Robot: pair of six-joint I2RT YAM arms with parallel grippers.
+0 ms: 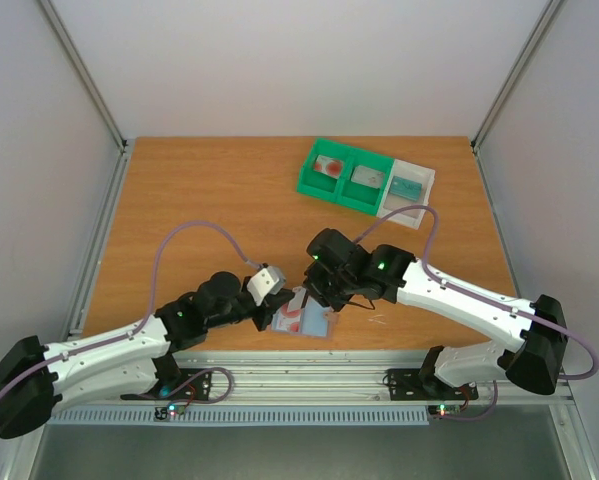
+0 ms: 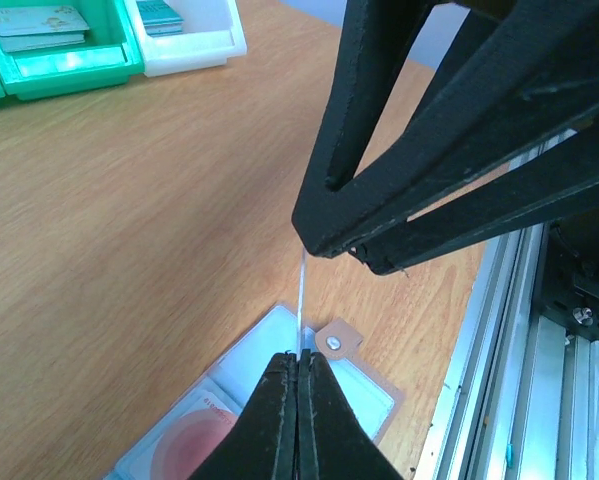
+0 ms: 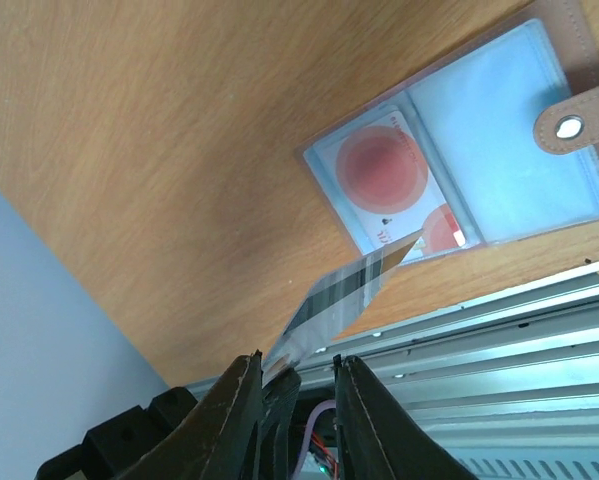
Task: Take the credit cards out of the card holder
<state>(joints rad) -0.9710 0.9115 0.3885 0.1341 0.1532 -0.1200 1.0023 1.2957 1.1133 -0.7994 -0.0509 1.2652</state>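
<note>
Left jaws (shut) pinch sheet (image 2: 301,300) above card holder (image 2: 364,395).

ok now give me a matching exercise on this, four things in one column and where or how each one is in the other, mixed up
Things:
1. red-blotch card
2. greyish card
3. right pincer
4. green tray

Place or state:
a. far side of the table, cards lying in it
b. jaws apart, holding nothing
c. in a pocket of the open card holder
d. pinched by one edge in the shut left pincer, lifted off the table

Pairs: 1-c, 2-d, 3-b, 4-a
</note>
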